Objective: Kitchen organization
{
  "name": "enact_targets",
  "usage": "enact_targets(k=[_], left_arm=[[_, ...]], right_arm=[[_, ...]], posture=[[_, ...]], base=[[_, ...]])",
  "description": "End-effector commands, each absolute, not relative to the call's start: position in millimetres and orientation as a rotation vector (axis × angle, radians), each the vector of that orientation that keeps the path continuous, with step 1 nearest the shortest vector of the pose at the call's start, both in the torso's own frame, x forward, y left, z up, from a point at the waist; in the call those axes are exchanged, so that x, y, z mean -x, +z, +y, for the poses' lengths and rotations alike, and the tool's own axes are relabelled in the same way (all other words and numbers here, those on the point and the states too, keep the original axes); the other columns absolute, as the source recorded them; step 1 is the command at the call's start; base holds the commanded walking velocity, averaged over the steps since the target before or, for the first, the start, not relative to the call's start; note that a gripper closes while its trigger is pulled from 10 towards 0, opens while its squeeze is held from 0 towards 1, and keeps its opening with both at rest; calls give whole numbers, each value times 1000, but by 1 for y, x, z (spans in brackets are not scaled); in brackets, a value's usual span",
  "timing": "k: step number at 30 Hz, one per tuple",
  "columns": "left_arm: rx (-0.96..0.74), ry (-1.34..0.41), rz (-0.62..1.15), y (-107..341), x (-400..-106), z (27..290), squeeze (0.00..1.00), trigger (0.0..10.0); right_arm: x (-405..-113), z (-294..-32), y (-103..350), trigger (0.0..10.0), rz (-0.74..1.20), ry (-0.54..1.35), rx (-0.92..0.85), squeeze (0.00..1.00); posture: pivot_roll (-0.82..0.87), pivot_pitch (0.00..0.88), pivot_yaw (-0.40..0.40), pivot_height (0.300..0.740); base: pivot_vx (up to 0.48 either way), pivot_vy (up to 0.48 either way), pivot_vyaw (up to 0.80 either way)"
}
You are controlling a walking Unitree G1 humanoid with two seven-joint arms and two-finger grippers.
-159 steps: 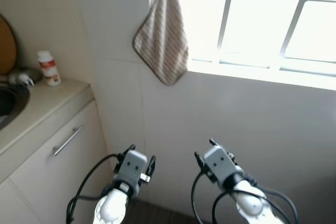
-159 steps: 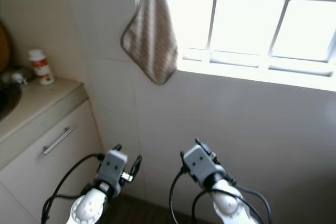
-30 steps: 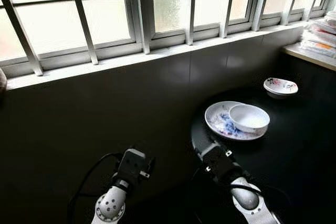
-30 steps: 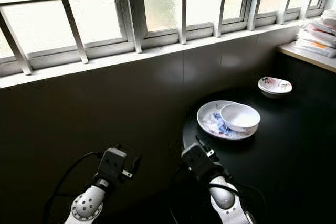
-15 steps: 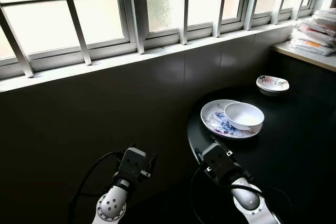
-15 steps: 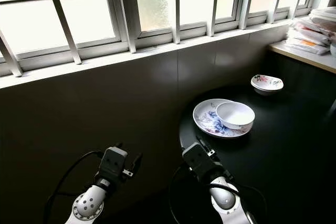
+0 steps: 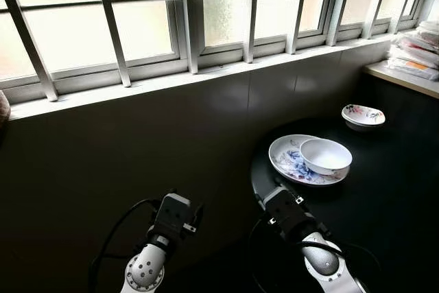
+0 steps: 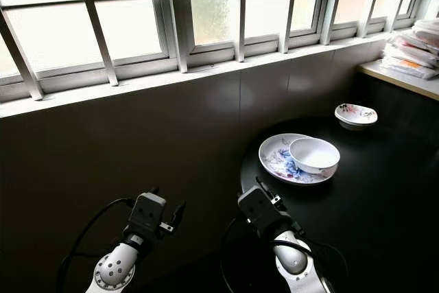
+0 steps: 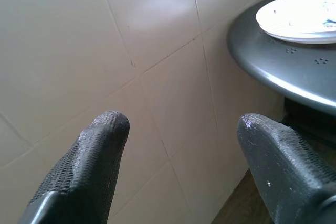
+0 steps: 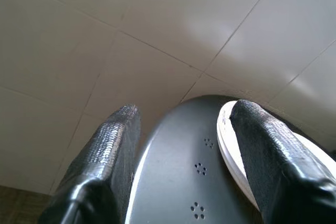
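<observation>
I see a white plate (image 7: 296, 162) with a blue floral pattern lying flat near the rounded edge of the dark round table (image 7: 384, 190), with 1 plain white bowl (image 7: 326, 155) sitting upright on its right half. A 2nd, smaller bowl (image 7: 363, 116) with a painted pattern stands upright farther back on the same table, well apart from the plate.

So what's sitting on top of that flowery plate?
A white bowl sits on the flowery plate, toward its right side. The bowl looks empty, and it hides the plate's pattern underneath.
</observation>
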State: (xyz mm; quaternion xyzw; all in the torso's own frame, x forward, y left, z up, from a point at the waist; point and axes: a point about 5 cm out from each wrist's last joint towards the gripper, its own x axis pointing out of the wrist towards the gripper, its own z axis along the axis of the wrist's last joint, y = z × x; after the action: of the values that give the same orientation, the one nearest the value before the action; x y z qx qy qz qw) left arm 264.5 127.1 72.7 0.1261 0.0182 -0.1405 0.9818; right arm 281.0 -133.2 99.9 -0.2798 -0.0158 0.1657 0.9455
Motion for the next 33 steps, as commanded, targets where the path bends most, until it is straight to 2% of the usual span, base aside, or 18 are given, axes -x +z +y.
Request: enact_targets(k=[1,5,10,18,29,33], left_arm=[[-256,-275,38,74,-266,130,0,10000],[-256,-275,39,74,-266,130,0,10000],[-256,-275,39,74,-266,130,0,10000],[-254,-275,38,74,-266,130,0,10000],[-245,-279,34,73,-265,129,0,10000],[-243,-281,36,72,-265,128,0,10000]], right_arm=[[-283,-132,103,10000,-36,333,564,0],[-283,-132,103,10000,-32,331,560,0],[-284,-133,102,10000,-29,329,557,0],[-284,-133,102,10000,-30,328,559,0],[-289,-133,104,10000,-48,306,562,0],[-298,-146,109,10000,-11,190,550,0]], posture=[[-45,0,24,740],[-45,0,24,740],[-45,0,24,740],[-43,0,24,740],[-43,0,21,740],[-40,0,17,740]], base=[[277,0,0],[289,0,0],[289,0,-751],[287,0,0],[0,0,0],[0,0,0]])
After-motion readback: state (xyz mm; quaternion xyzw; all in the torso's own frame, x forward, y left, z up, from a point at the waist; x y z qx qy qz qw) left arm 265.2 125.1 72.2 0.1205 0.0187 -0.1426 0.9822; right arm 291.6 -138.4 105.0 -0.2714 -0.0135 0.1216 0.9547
